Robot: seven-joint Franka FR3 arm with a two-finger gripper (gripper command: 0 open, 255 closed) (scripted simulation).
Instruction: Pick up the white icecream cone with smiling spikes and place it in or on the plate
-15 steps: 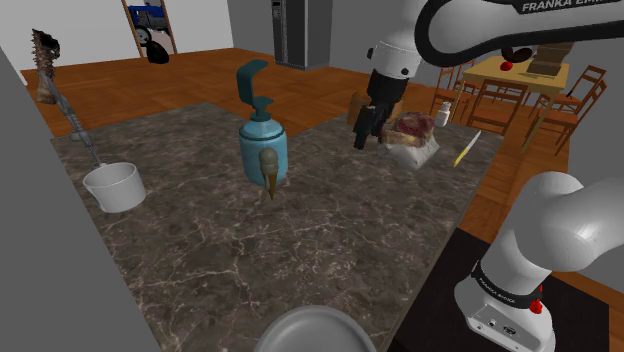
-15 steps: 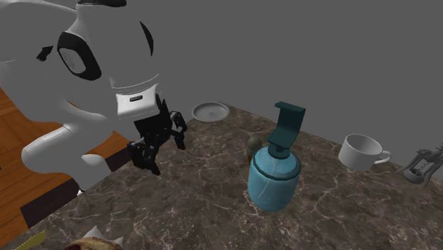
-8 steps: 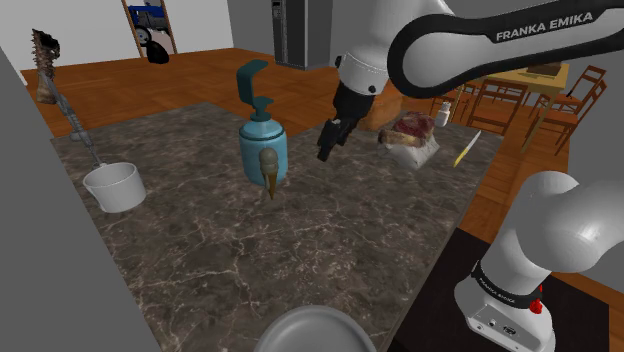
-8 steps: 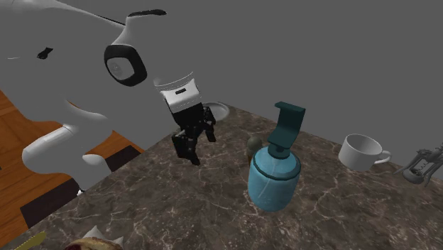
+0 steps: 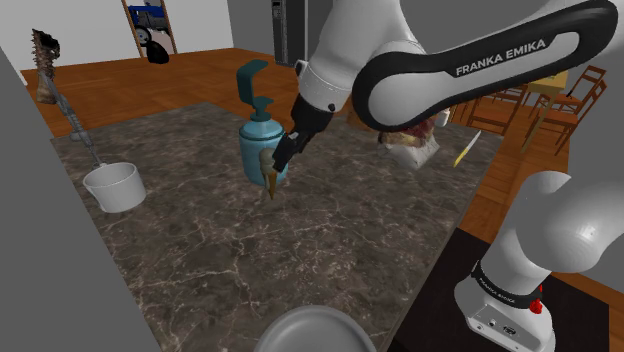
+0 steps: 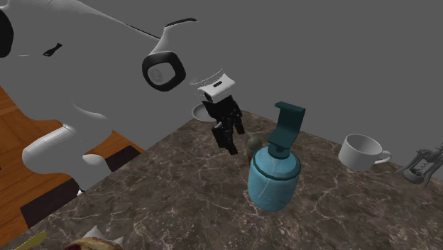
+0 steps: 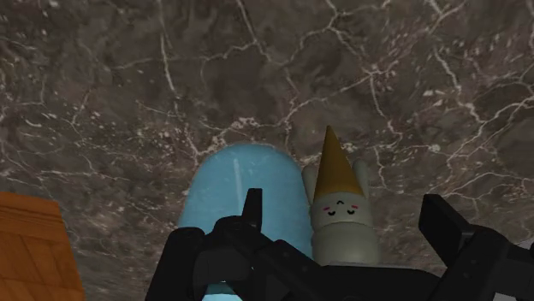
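Note:
The ice cream cone (image 7: 341,214) has a pale body with a small smiling face and a yellow pointed tip. It stands on the dark marble counter, close against a blue soap dispenser (image 7: 235,192). In the shoulder view the cone (image 5: 268,172) sits just in front of the dispenser (image 5: 262,135). My gripper (image 5: 283,158) hovers right above the cone, open, its black fingers (image 7: 453,233) apart and touching nothing. From the second exterior view the gripper (image 6: 231,145) hangs beside the cone (image 6: 253,145). The grey plate (image 5: 315,330) lies at the counter's near edge.
A white mug (image 5: 115,186) stands toward the shoulder view's left, with a corkscrew (image 6: 422,165) beyond it. A bag of food (image 5: 412,140) and a yellow item (image 5: 465,148) lie at the counter's far right. The plate's rim (image 6: 197,110) peeks out behind the arm.
The arm swung toward the shoulder view's left, from beside the food bag to just above the cone at the dispenser. The fingers stayed apart; nothing on the counter moved.

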